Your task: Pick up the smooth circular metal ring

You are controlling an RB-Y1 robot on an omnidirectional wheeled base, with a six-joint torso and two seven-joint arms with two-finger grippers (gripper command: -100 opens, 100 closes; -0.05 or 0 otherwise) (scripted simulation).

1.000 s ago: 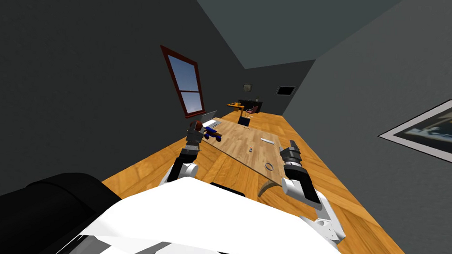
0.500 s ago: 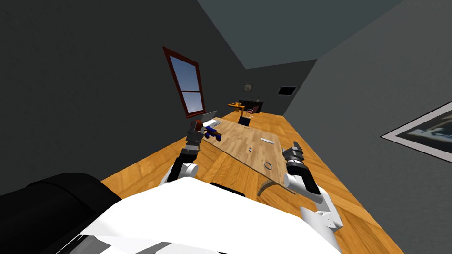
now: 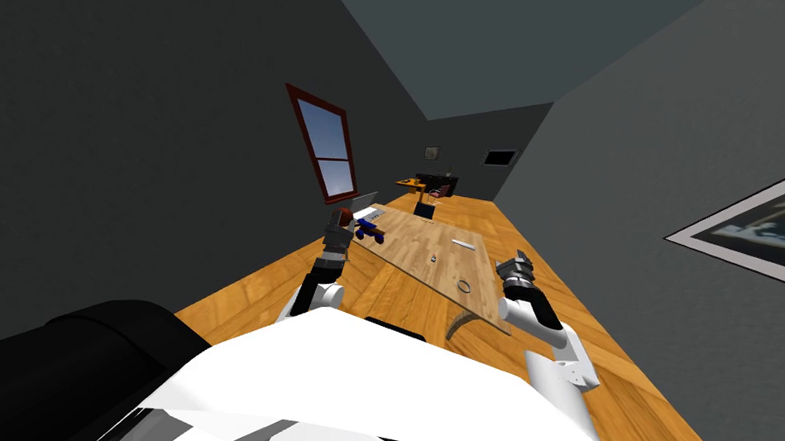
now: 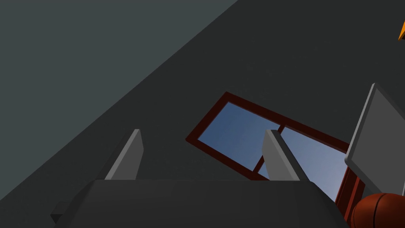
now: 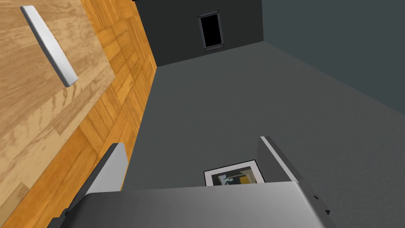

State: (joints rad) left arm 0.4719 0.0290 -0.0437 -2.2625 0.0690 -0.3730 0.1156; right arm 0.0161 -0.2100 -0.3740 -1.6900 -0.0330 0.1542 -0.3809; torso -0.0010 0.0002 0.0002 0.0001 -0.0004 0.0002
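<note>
A thin grey ring [image 3: 464, 286] lies flat on the wooden table [image 3: 418, 260], near its front right corner. My right gripper [image 3: 516, 264] hangs just right of the ring, off the table's right edge, raised and pointing away; its fingers [image 5: 112, 166] stand open and hold nothing. At the table's left edge my left gripper [image 3: 338, 226] is held up, open and empty as well [image 4: 203, 158].
On the table lie a flat white bar [image 5: 49, 45], a small dark item [image 3: 435, 258], a blue toy [image 3: 371, 234], an open laptop [image 3: 367, 206] and a reddish ball [image 4: 377, 209]. A black part of my own body shows at my left. Walls run close on both sides.
My right arm has swung out to the right, carrying its gripper from over the table's right edge to beyond it. The left arm has not moved.
</note>
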